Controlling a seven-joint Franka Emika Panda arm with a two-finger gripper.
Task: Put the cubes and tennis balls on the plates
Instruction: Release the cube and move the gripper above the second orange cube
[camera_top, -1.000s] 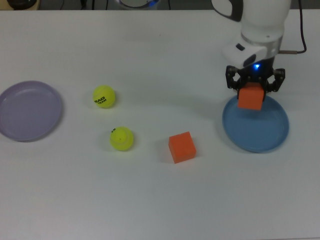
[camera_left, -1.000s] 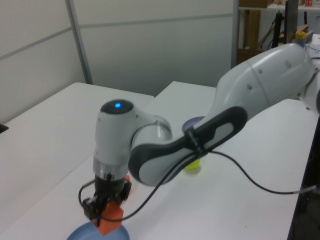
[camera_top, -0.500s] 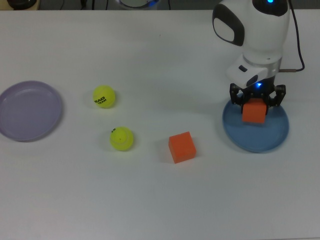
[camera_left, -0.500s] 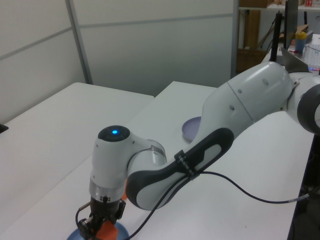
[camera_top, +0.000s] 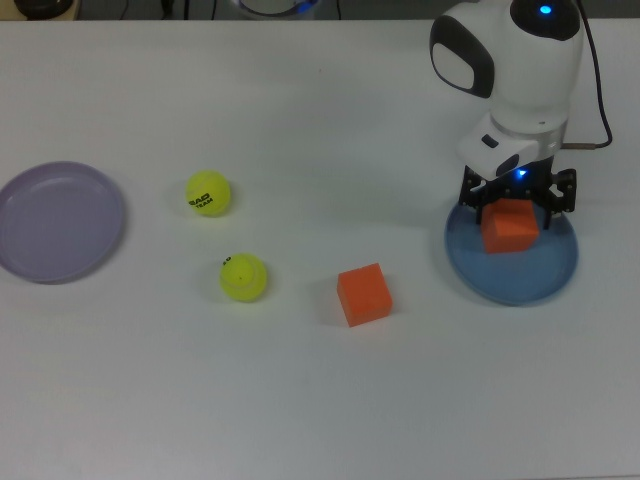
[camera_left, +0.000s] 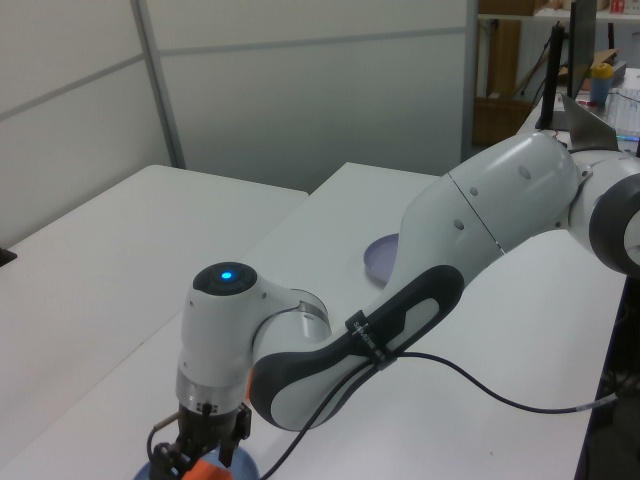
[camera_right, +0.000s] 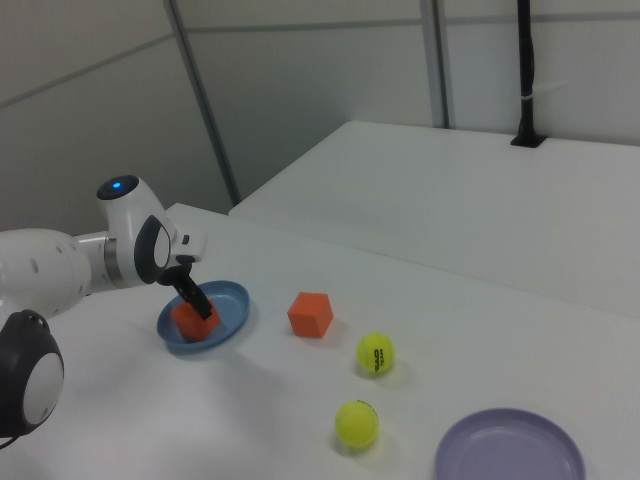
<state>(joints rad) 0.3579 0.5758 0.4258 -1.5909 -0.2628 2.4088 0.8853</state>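
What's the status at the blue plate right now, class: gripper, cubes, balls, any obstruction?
Gripper open, straddling orange cube on blue plate. Second cube, both tennis balls on table; lavender plate bare. Nothing in the way.

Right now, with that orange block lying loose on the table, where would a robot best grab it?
Across two opposite flat sides of the loose block, coming straight down from above. It sits flat with parallel faces, slightly turned in the top view, and nothing crowds it.
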